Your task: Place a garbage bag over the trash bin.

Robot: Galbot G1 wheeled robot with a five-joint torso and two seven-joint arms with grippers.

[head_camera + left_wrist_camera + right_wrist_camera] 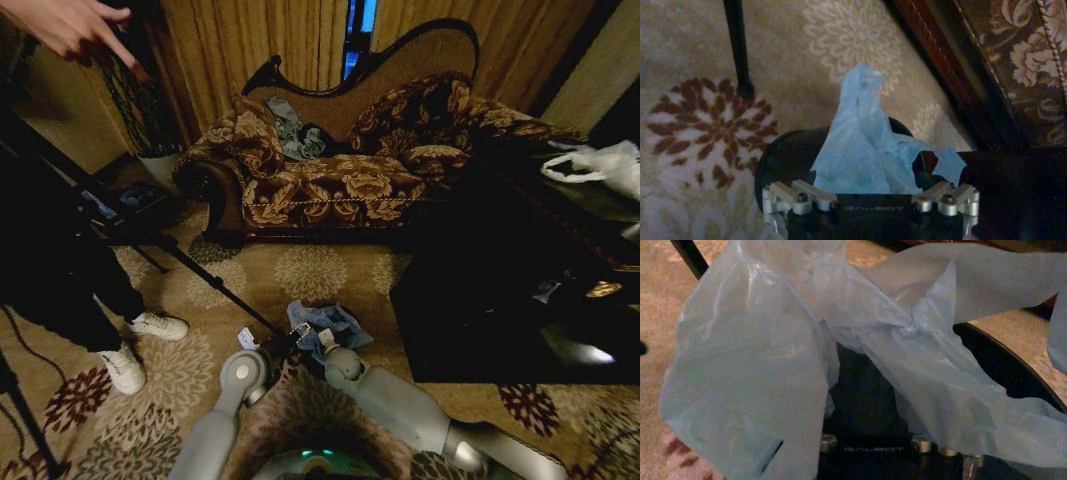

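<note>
Room dimly lit; low table (480, 310) being lost in shadow, small glare spot showing. Head view edges being bent. Wrist views blurred.

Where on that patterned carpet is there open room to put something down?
Open carpet lies between the floral sofa and the pale blue plastic garbage bag, beside the large black low table. It is crowded by the small black round trash bin, where both grippers, left and right, meet the bag near a black tripod leg.
</note>
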